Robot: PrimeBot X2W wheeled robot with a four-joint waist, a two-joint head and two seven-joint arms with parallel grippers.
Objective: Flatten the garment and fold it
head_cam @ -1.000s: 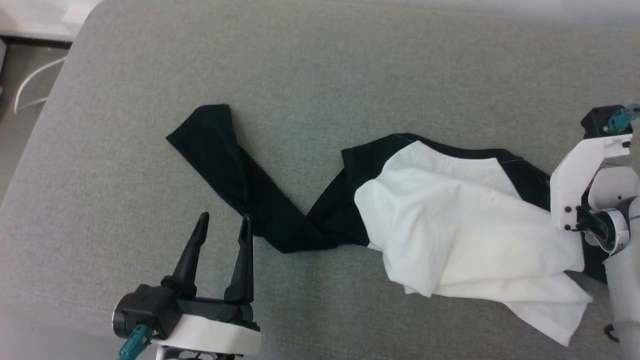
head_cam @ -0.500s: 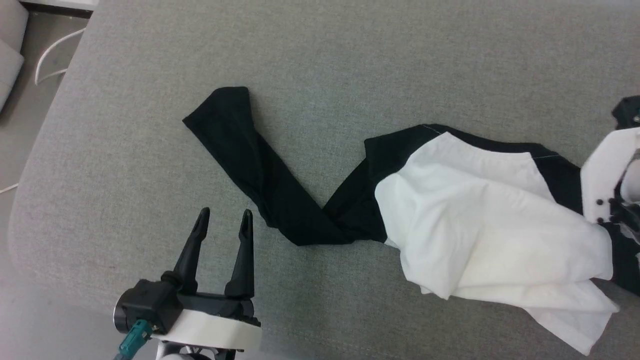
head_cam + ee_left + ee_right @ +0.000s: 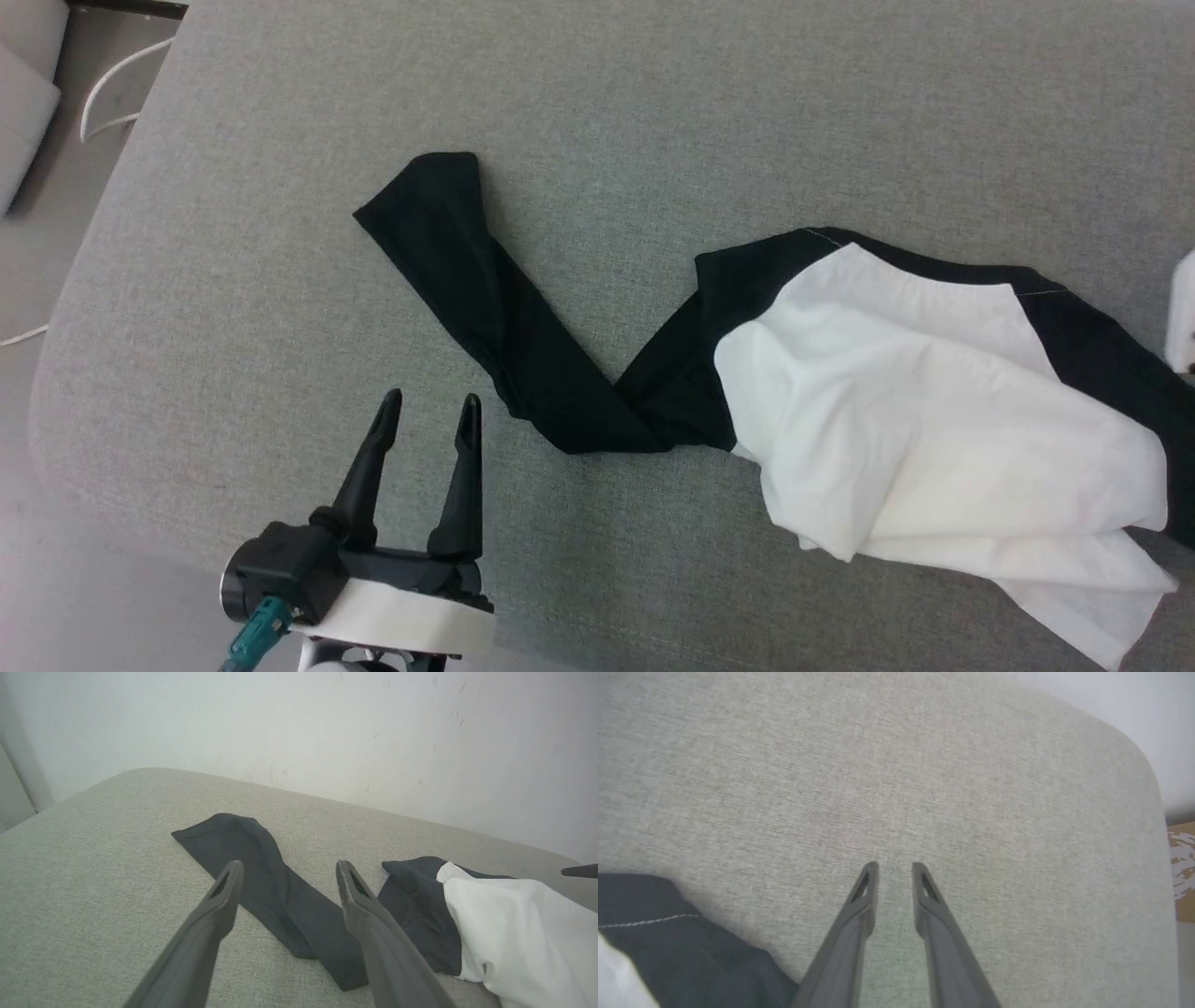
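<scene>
Hovering near garment (image 3: 668,947), R gripper (image 3: 895,865) parted (wrist cam).

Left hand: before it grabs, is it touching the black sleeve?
Apart. The head view shows grey cushion between the left hand and the black sleeve.

A grey woven fabric surface (image 3: 653,112) with rounded corners stands against a plain white, faintly scuffed wall (image 3: 299,728). Left of the surface is pale floor (image 3: 23,271), with a thin white curved tube (image 3: 98,86) on it. The light is soft and even.
</scene>
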